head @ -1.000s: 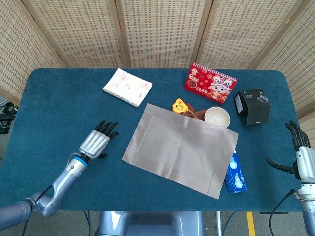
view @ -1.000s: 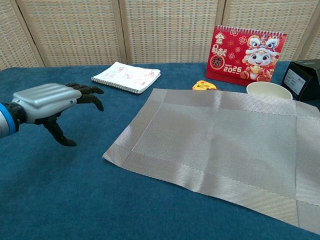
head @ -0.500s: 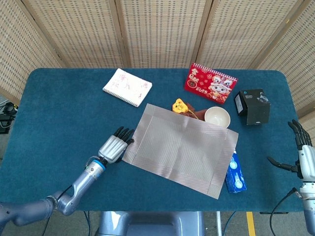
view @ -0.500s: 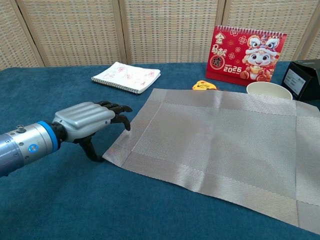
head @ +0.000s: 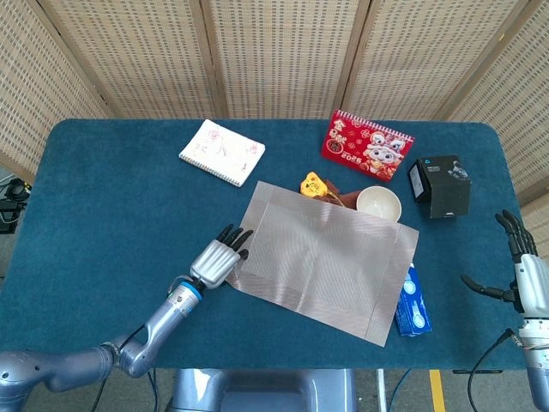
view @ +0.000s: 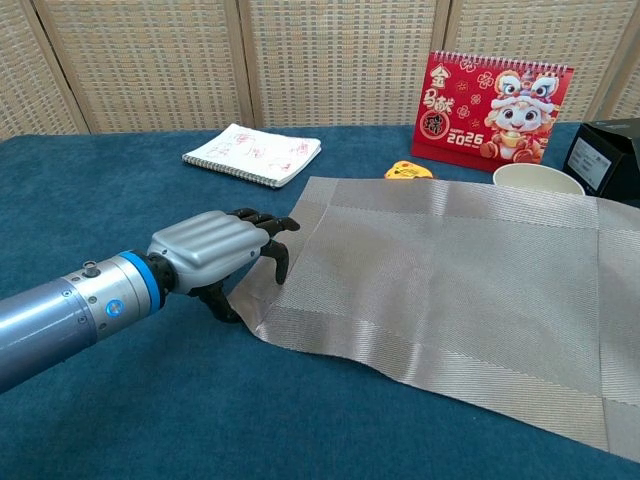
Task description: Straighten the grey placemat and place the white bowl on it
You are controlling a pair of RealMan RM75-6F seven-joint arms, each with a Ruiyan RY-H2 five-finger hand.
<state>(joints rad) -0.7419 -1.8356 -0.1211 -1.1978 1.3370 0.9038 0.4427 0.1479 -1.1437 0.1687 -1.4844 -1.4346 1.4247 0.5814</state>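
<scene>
The grey placemat (head: 326, 257) (view: 450, 270) lies askew on the blue table, its left corner toward my left hand. My left hand (head: 219, 257) (view: 215, 250) is at that corner, fingers curled over the mat's edge and thumb at its underside, pinching it. The white bowl (head: 378, 204) (view: 538, 179) stands upright just beyond the mat's far edge, touching or slightly overlapped by it. My right hand (head: 523, 275) hovers by the table's right edge with fingers spread, holding nothing; only the head view shows it.
A white notebook (head: 222, 152) (view: 253, 154) lies at the back left. A red calendar (head: 366, 144) (view: 499, 107) and a black box (head: 440, 185) (view: 605, 150) stand behind the bowl. A yellow object (head: 313, 184) pokes out beside the mat's far edge; a blue packet (head: 413, 302) lies at its right.
My left hand has travelled right to the mat's left corner and closed on it. The mat's left side has shifted a little to the right. The right hand has barely moved.
</scene>
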